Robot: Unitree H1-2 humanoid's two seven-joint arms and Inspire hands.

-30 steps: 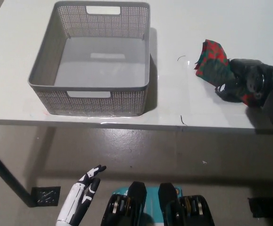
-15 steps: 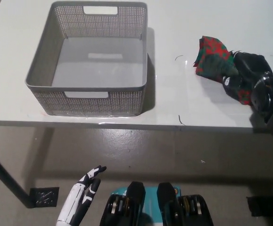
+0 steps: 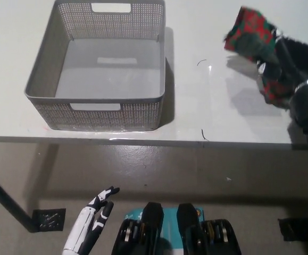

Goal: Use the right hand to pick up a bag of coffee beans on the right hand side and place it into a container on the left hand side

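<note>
Lifted off the white table [image 3: 207,106] since a second earlier, the red-and-green coffee bag [image 3: 251,32] hung at two o'clock, clasped by the black right hand [image 3: 281,61]; its print was blurred, unreadable; the grey basket [image 3: 98,98] sat at ten o'clock; the white left hand [image 3: 90,226] rested at seven o'clock, fingers loosely apart.

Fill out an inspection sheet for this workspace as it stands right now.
Surface: white table, a few small dark marks near its front edge.
Job's things: red and green coffee bean bag, lifted off the table with its shadow below it; grey perforated container at the table's left, nothing seen inside.
Clutter: nothing seen.
Hands: black right hand shut on the bag at the right; white left hand resting low below the table edge, holding nothing, fingers nearly straight.
Cables: nothing seen.
Surroundings: grey floor under the table; dark table leg with a foot plate at lower left.
</note>
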